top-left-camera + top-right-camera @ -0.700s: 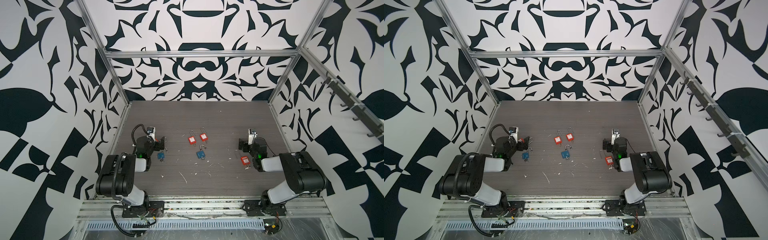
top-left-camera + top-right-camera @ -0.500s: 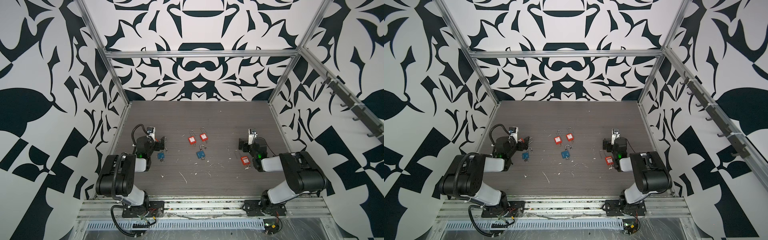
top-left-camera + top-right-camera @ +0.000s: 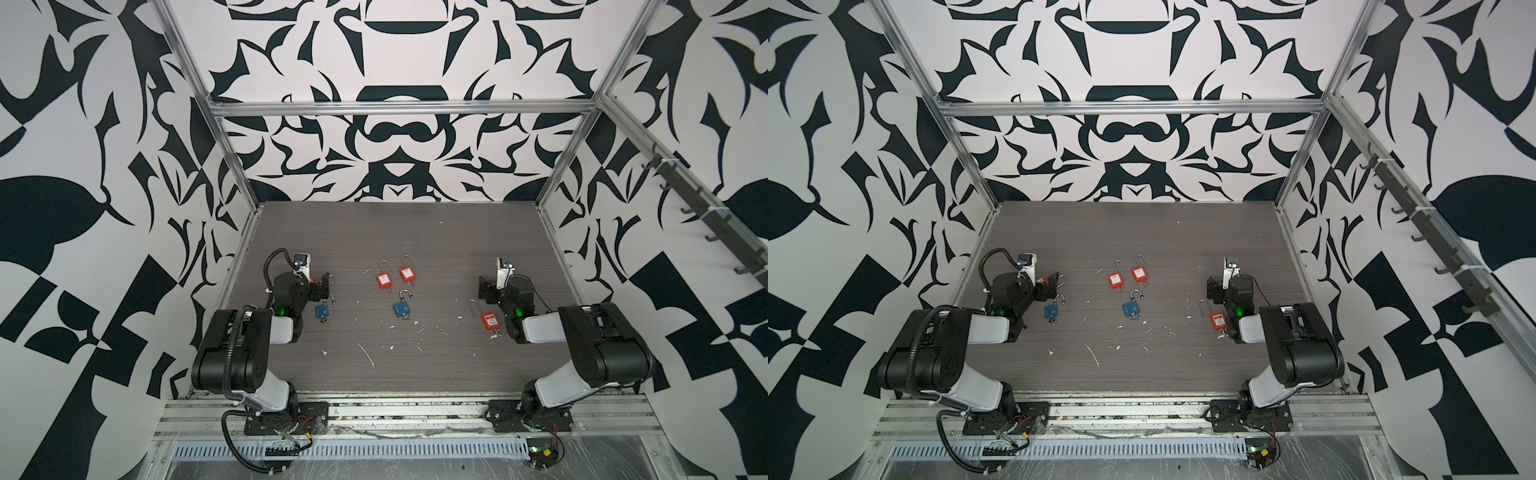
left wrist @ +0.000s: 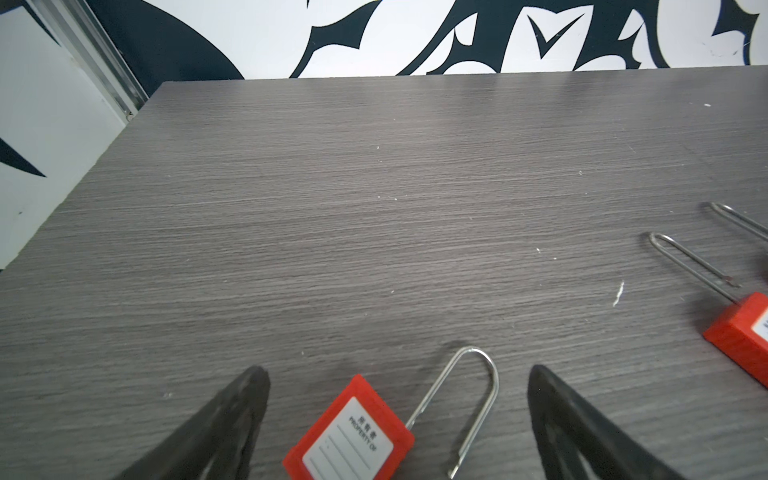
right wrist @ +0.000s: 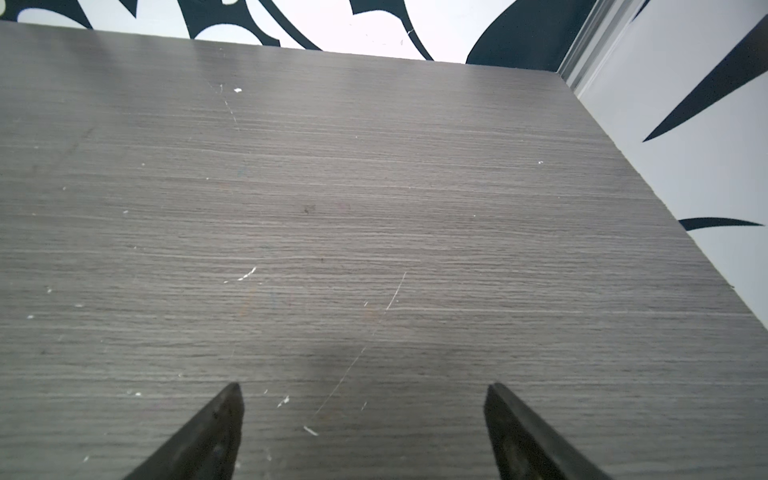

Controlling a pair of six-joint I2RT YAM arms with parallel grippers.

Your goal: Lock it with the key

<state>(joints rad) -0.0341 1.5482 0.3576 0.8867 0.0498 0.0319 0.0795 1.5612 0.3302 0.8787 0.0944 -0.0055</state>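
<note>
Although the left pincer (image 4: pixel 397 370) stands wide astride a red plastic padlock (image 4: pixel 353 432), shackle (image 4: pixel 482 365) open, and the right pincer (image 5: pixel 362 386) gapes likewise, nothing is gripped; locking appears unstarted.

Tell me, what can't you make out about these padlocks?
1. Red lock at the left gripper: left wrist view's edge cuts off part of its body; in both top views the gripper hides most of it.
2. Middle blue lock: too small in both top views to tell whether it holds a key.
3. Right red lock: outside the right wrist view, showing only table.
</note>
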